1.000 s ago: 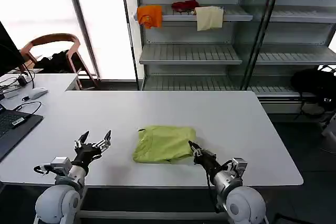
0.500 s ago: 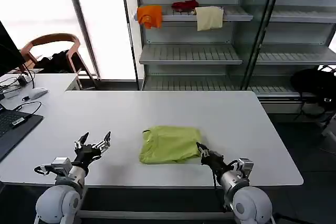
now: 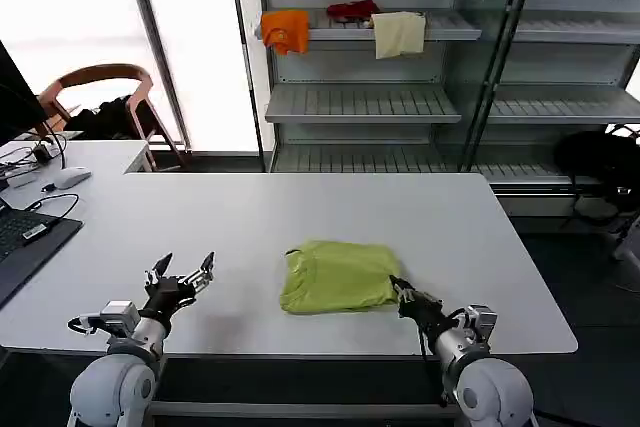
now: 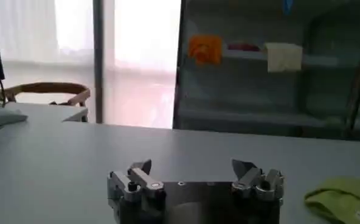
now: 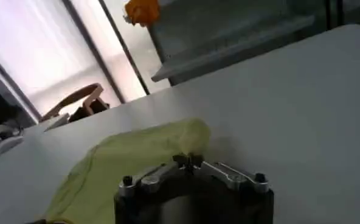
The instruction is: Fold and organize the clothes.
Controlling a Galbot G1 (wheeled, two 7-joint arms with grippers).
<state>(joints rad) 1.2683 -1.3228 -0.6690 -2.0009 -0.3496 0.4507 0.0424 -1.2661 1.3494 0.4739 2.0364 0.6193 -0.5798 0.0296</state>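
White worktop [image 3: 300, 217] carries the folded lime T-shirt [image 3: 340, 275], which has slid toward the robot's right over the last second, dragged by the right gripper [image 3: 403, 294], fingers clenched on its near corner. Left gripper [image 3: 182, 275] idles, fingers spread. Rear shelves [image 3: 360, 102] hold other cloths.

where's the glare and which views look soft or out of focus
Head view: the window behind the table is blown out white, while the T-shirt and table are evenly lit. Left wrist view: soft throughout, window glowing, shelf cloths smeared. Right wrist view: background hazy, window bright, T-shirt near the right gripper soft.
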